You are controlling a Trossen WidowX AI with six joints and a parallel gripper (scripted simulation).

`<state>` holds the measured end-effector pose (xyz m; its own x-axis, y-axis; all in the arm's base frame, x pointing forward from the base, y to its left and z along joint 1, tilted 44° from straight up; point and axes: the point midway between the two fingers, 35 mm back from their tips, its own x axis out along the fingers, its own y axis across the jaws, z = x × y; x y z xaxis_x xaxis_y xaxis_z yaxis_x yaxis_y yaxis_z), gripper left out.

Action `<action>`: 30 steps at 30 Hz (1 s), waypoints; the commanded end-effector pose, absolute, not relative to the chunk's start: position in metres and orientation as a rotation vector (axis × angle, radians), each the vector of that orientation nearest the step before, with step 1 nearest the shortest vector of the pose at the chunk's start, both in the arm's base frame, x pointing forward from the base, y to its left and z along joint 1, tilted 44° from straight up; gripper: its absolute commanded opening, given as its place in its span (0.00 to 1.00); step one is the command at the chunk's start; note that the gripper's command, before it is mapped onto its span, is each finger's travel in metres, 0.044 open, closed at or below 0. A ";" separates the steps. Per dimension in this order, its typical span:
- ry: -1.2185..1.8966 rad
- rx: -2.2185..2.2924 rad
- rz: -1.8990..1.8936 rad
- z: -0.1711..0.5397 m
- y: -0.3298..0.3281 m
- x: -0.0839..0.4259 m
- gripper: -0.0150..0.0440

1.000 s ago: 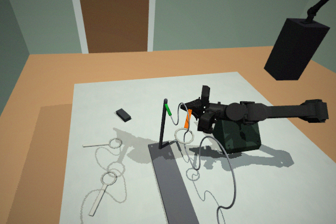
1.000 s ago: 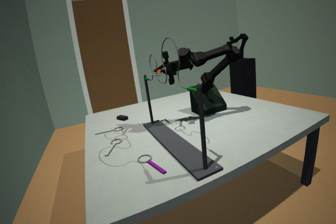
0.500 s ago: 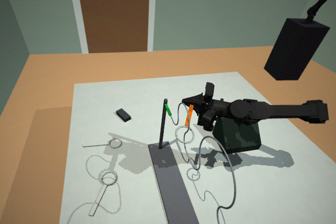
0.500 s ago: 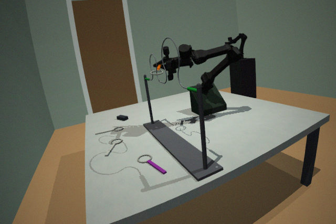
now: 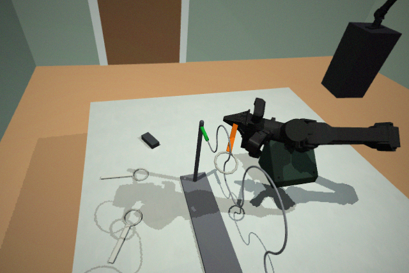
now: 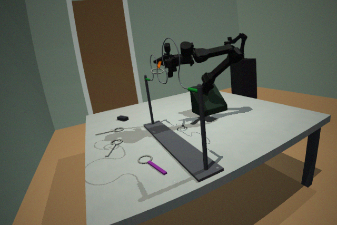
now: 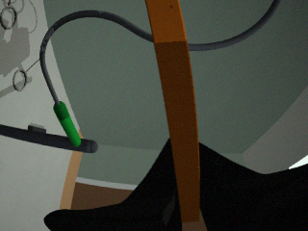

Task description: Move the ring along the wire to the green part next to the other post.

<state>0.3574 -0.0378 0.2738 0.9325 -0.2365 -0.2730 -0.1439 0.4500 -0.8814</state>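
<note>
My gripper (image 5: 235, 123) (image 6: 158, 62) (image 7: 179, 142) is shut on the orange handle (image 5: 232, 137) (image 6: 159, 64) (image 7: 178, 96). The pale ring (image 5: 215, 164) (image 6: 157, 73) hangs below the handle, roughly level, around a descending stretch of the grey wire (image 5: 285, 220) (image 6: 168, 38) (image 7: 91, 13), between the far post's small bend and the tall arch. Whether ring or handle touches the wire, I cannot tell. The far green part (image 5: 204, 133) (image 6: 147, 79) (image 7: 67, 125) is at the far post (image 5: 197, 154) (image 6: 149, 103). The near green part (image 6: 192, 89) is at the near post (image 6: 203, 127).
The tall wire arch stands close beside the gripper body in the exterior view. On the table lie a purple-handled ring (image 6: 157, 167), two pale-handled rings (image 5: 119, 245) (image 5: 115, 177) and a black block (image 5: 150, 140) (image 6: 122, 118). The grey base (image 5: 215, 233) (image 6: 179, 148) joins the posts.
</note>
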 end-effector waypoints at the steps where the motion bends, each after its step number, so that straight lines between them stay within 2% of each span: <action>1: 0.382 -1.132 -0.077 0.283 -0.042 0.357 0.00; 30: 0.413 -0.831 0.021 0.274 -0.033 0.356 0.00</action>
